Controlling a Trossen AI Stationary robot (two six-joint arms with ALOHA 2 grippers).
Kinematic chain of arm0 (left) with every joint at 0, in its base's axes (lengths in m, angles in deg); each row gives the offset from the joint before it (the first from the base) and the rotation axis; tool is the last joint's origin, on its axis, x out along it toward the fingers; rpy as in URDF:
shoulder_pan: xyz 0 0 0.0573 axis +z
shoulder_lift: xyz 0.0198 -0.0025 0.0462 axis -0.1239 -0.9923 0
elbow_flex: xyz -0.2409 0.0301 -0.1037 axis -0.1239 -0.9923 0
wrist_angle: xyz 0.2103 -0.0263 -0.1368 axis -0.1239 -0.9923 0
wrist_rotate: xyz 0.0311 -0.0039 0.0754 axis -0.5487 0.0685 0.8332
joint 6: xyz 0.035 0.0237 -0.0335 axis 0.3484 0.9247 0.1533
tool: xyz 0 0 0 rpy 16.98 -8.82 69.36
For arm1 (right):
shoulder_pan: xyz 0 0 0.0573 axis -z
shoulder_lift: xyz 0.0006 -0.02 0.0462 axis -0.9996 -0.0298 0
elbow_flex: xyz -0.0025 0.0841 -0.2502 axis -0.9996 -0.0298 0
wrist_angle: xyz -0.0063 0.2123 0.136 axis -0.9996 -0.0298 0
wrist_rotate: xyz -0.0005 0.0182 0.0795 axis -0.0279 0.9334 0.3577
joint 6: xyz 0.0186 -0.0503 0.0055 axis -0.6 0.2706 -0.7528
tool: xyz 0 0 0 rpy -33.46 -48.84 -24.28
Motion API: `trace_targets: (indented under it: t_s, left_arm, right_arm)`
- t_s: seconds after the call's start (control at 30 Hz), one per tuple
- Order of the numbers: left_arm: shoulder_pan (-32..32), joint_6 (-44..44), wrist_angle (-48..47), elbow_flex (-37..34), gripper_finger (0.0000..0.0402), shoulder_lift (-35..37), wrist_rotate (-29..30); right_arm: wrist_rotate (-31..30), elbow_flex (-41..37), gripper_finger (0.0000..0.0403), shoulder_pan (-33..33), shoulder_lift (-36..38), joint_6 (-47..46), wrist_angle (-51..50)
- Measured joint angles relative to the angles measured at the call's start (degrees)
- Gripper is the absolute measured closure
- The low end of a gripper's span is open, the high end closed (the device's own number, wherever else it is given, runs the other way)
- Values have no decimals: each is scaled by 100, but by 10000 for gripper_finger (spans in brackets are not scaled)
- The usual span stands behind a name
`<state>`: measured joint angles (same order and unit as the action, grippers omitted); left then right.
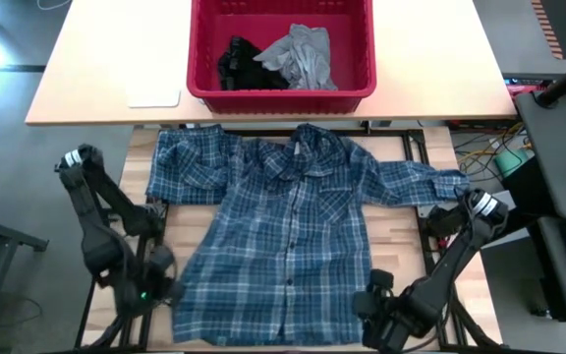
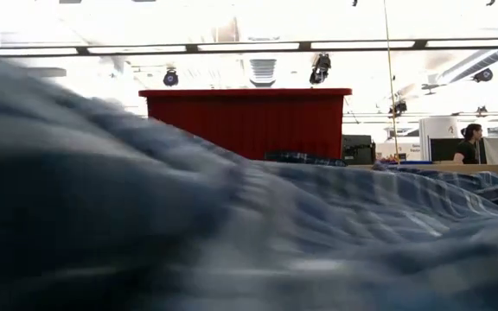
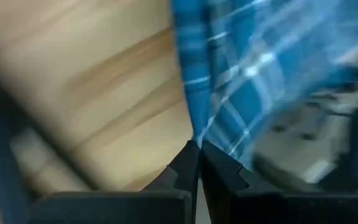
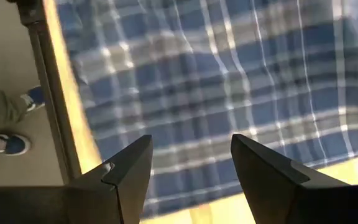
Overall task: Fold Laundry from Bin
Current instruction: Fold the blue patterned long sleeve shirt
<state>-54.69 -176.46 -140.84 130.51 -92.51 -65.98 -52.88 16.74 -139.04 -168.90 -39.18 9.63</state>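
High view: plaid shirt point(image 1: 283, 236) spread flat, buttons up, over the wooden table point(image 1: 438, 246), collar toward the far edge. Red bin point(image 1: 281, 51) on the far tabletop just past the collar, with a grey T-shirt point(image 1: 303, 57) and a black garment point(image 1: 236, 61) inside. Left gripper point(image 1: 155, 280) at the shirt's near-left hem corner; right gripper point(image 1: 381, 310) at its near-right corner.

Low view: plaid cloth point(image 2: 232, 233) fills the foreground; bin point(image 2: 245, 121) stands behind it. A person point(image 2: 472, 142) sits far off in the room.

Left wrist view: fingers point(image 3: 185, 165) pinched together on the shirt's point(image 3: 260, 74) edge, above bare table point(image 3: 92, 93).

Right wrist view: right gripper point(image 4: 191, 168) with fingers spread apart, empty, above the plaid point(image 4: 229, 81) near the table's edge; a person's shoes point(image 4: 17, 124) on the floor beyond.
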Motion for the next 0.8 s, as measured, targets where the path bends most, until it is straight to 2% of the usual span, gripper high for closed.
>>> trace_targets:
  t_s: [0.03, 0.13, 0.23, 0.33, 0.47, 0.63, 0.8]
  left_arm:
    - [-159, -322, 29, -171, 402, -35, -249]
    - [-242, -521, 635, -751, 401, -166, -1057]
    - [-183, -516, 1377, -1255, 401, -337, -1145]
    - [-111, -519, 1889, -1625, 401, -443, -1473]
    - [-24, -426, 1954, -1882, 401, -544, -2002]
    - [-6, -380, 1678, -1852, 399, -384, -2187]
    - [85, 92, -320, -843, 357, -99, -2124]
  right_arm:
    - [-13, -91, 188, 0, -61, 50, 160]
    - [6, -385, 188, 69, -280, 83, 666]
    - [4, -469, 188, 188, -528, 59, 1188]
    - [27, -467, 188, 215, -852, 76, 1676]
    - [799, -510, 188, 205, -1305, 41, 1642]
    - [1452, -711, 188, 166, -1310, -306, 1489]
    - [1137, -812, 188, 150, -605, -310, 1293]
